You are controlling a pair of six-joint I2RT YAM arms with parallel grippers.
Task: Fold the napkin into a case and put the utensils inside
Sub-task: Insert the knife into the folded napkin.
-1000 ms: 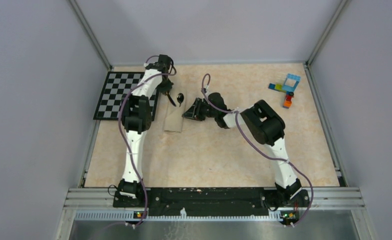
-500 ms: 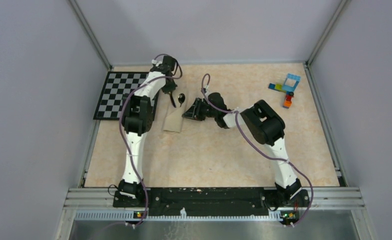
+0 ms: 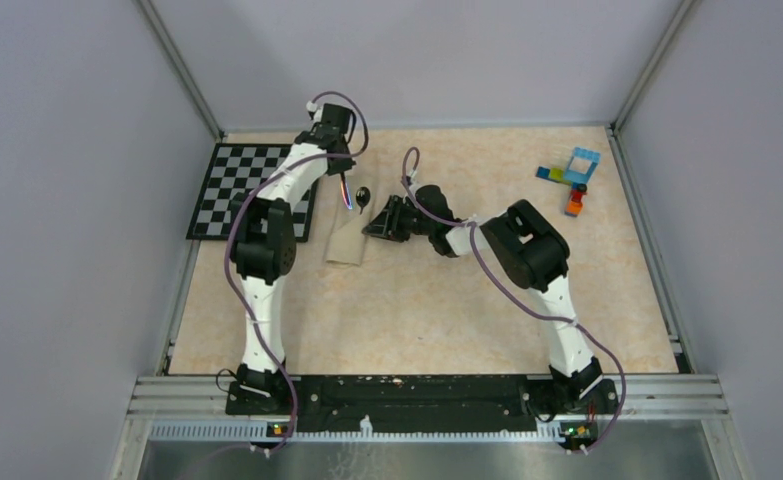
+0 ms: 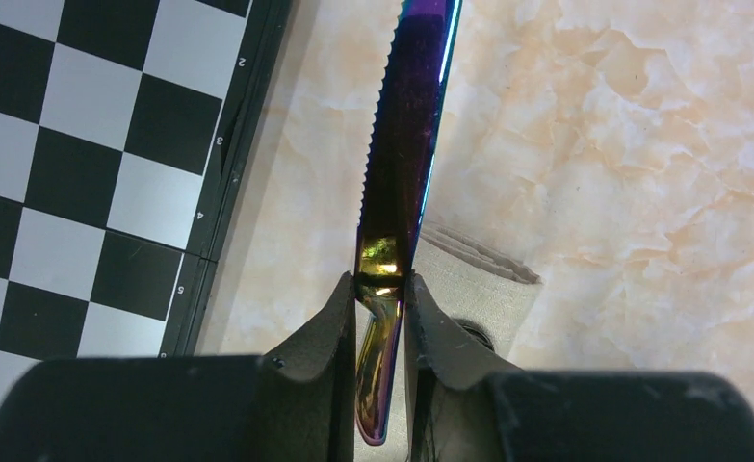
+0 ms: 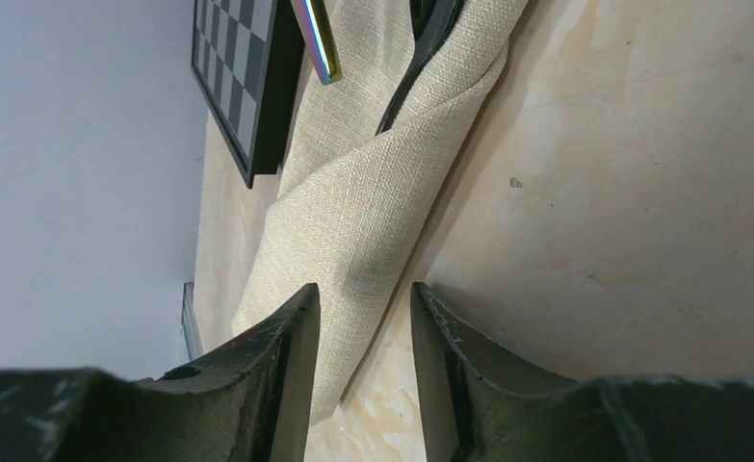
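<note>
The napkin is folded into a narrow cream case [image 3: 347,243] lying just right of the chequered board [image 3: 237,190]. A black spoon [image 3: 363,196] sticks out of its far end, its handle [image 5: 421,58] inside the cloth. My left gripper [image 4: 382,284] is shut on the handle of a rainbow-tinted knife [image 4: 406,125], blade pointing away, held over the case's far end [image 4: 474,289]. In the top view it [image 3: 345,182] hangs beside the spoon. My right gripper [image 5: 365,294] is open, low at the case's right edge [image 5: 373,212]; the knife's handle end shows above.
Coloured toy bricks [image 3: 572,178] lie at the far right of the table. The board's black edge [image 5: 267,96] runs close along the case's left side. Grey walls enclose the table on three sides.
My left wrist has risen and turned, lifting the knife near the spoon and the case's far end. The right arm and the case have not moved.
</note>
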